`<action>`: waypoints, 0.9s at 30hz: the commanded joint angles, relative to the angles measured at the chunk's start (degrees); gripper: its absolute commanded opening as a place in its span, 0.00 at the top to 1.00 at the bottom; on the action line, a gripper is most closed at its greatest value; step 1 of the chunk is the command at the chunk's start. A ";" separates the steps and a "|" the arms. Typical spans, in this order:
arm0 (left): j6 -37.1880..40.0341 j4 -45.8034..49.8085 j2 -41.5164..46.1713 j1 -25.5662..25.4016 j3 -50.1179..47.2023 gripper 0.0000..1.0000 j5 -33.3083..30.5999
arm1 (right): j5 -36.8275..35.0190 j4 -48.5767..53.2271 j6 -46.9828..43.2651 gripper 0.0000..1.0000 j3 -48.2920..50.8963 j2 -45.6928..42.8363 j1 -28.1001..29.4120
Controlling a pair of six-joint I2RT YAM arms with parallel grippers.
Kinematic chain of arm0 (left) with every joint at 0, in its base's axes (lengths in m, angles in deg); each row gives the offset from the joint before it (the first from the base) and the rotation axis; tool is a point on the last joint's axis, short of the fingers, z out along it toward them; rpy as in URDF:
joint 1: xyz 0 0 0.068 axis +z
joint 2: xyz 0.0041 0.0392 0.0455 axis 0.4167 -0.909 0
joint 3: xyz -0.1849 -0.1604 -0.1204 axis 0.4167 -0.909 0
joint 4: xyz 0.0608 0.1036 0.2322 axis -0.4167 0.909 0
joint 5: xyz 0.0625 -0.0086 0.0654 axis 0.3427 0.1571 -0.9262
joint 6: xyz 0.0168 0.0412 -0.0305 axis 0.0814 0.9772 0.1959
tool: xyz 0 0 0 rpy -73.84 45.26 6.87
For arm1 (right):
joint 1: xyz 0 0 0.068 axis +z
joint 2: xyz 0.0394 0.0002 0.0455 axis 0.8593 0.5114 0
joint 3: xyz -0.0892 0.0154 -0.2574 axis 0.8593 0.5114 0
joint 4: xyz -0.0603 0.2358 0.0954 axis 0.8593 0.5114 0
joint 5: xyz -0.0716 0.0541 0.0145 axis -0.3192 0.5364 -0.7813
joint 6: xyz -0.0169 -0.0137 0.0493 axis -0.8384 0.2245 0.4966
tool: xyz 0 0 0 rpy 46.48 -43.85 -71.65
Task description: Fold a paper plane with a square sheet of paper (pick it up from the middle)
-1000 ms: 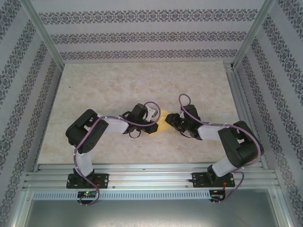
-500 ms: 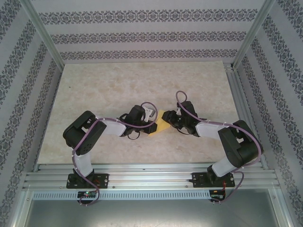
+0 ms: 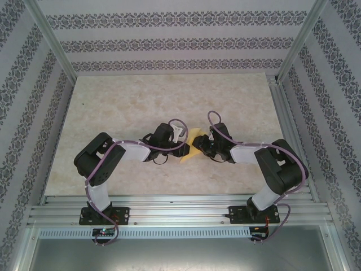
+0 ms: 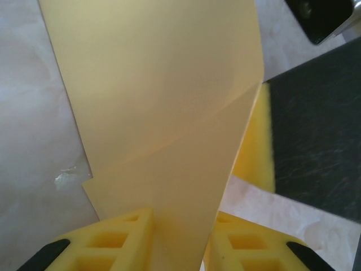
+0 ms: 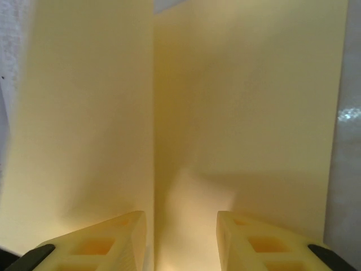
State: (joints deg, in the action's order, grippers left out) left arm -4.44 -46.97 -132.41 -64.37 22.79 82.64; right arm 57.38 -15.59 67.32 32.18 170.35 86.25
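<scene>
The square sheet of paper (image 3: pixel 192 144) is a small folded yellow shape at mid-table, caught between the two black grippers. My left gripper (image 3: pixel 184 151) reaches it from the left, my right gripper (image 3: pixel 199 147) from the right. In the left wrist view the paper (image 4: pixel 169 101) shows folded layers with a slanted crease and runs down between my parted yellow fingers (image 4: pixel 121 234); the left gripper (image 4: pixel 180 220) is open. The right gripper's black body (image 4: pixel 316 141) sits just right of it. In the right wrist view the paper (image 5: pixel 237 101) has an upright fold line, and the right gripper (image 5: pixel 181 220) stands open over it.
The pale marbled table (image 3: pixel 141 101) is bounded by patterned walls. An aluminium rail (image 3: pixel 180 212) with both arm bases runs along the near edge, and a metal post (image 3: pixel 276 96) stands at the right. Both forearms angle inward, crowding the middle.
My left jaws have parted from a near-shut grip on the paper. The right gripper has barely moved, and the paper is still at mid-table.
</scene>
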 commanded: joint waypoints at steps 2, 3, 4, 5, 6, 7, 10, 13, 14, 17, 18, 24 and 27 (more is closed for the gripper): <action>-1.88 1.60 0.31 0.89 1.91 0.69 0.76 | -0.21 -2.26 1.77 0.62 0.84 1.16 0.51; -2.29 1.79 0.31 0.94 1.98 0.69 0.82 | -0.32 -2.17 1.89 0.61 0.88 1.25 0.51; -2.61 1.92 0.28 1.07 2.02 0.69 0.87 | -0.40 -2.33 1.86 0.61 0.94 1.34 0.51; -3.02 2.28 0.28 1.23 2.10 0.69 0.70 | -0.41 -2.32 1.99 0.61 0.97 1.49 0.46; -3.44 2.58 0.20 1.38 2.19 0.69 0.60 | -0.50 -2.30 1.99 0.61 1.01 1.52 0.42; -3.86 2.51 0.14 1.57 2.06 0.69 0.73 | -0.62 -2.31 2.00 0.61 1.05 1.60 0.42; -4.55 1.97 0.07 2.02 2.03 0.69 1.55 | -0.64 -2.30 2.09 0.61 1.21 1.78 0.22; -4.65 1.18 -0.37 2.04 1.82 0.76 2.61 | 0.08 -4.77 2.60 0.61 2.03 1.20 0.00; -4.75 0.73 -0.69 2.04 1.69 0.78 2.93 | 0.45 -6.53 2.79 0.61 2.55 0.66 -0.02; -4.73 0.07 -1.50 2.04 1.53 0.81 4.15 | 1.24 -10.41 2.55 0.60 3.67 -1.45 -0.27; -4.74 0.00 -1.68 2.04 1.47 0.81 4.41 | 1.26 -10.90 2.21 0.60 3.85 -2.04 -0.29; -5.04 0.31 -2.73 2.04 1.46 0.81 5.13 | 1.27 -8.25 0.01 0.58 2.34 -3.23 -0.37; -5.73 0.41 -3.21 2.04 1.47 0.80 5.06 | 0.68 -6.18 -0.90 0.57 1.06 -2.66 -0.37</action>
State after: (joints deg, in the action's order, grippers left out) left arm -9.18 -45.84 -133.96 -62.87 23.45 86.60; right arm 58.21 -22.37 68.39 35.22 168.01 86.14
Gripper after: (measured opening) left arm 0.196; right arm 0.426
